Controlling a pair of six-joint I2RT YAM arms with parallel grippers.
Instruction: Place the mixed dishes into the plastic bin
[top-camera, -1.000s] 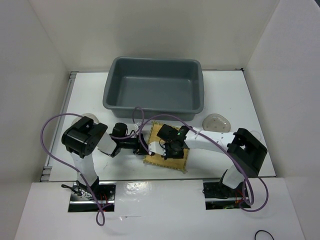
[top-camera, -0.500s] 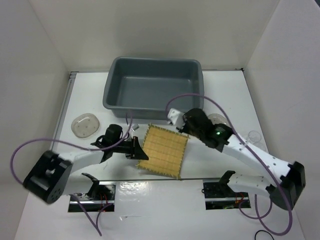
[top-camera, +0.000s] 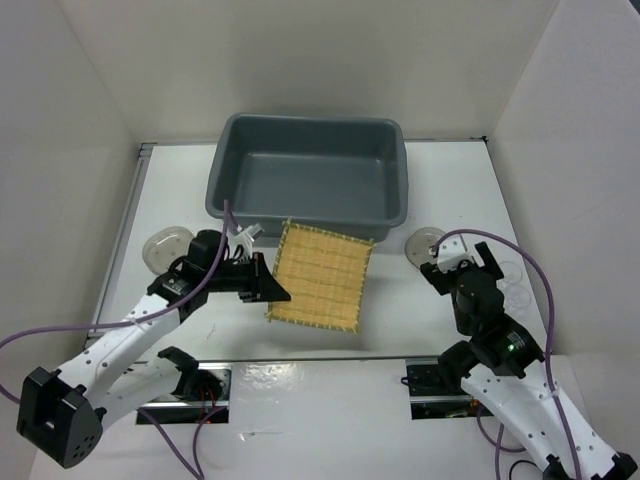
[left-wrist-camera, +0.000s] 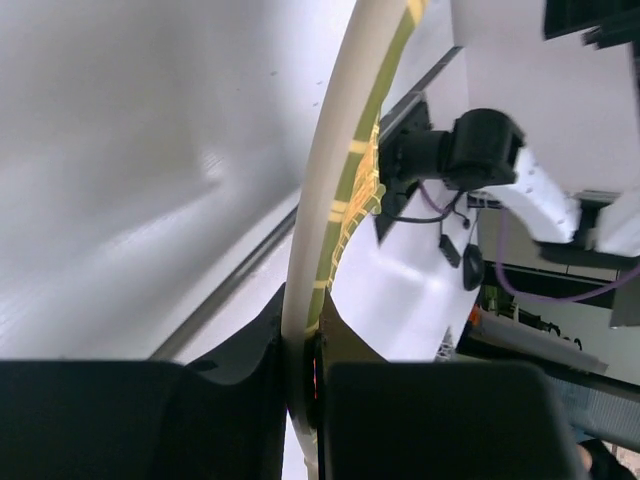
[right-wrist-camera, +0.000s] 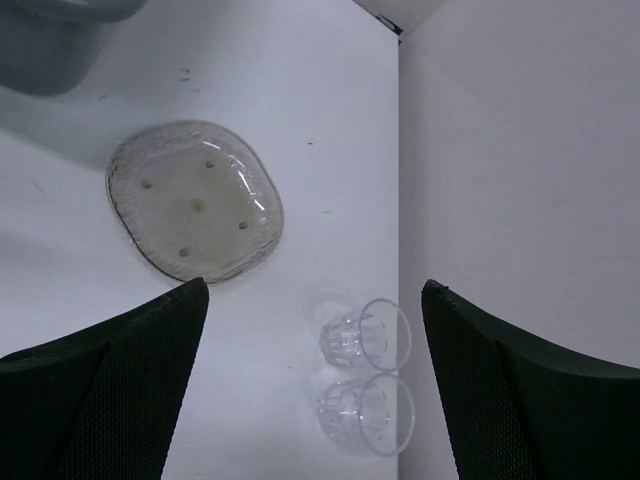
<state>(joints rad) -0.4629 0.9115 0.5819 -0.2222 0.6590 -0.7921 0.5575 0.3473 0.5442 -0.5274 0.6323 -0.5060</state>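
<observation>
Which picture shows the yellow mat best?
The top view. It shows the whole square yellow mat lying flat to the camera, with the left claw pinching its left edge. The left wrist view shows only the mat's thin edge, clamped in the claw. The right wrist view does not show it.

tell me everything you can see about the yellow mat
The mat is square, yellow and woven of thin slats crossed by darker stitch lines. The left tool pinches its near left edge; the wrist view shows it edge-on between the fingers, slightly bowed. It is just in front of the bin, its far edge overlapping the near rim in the top view.
</observation>
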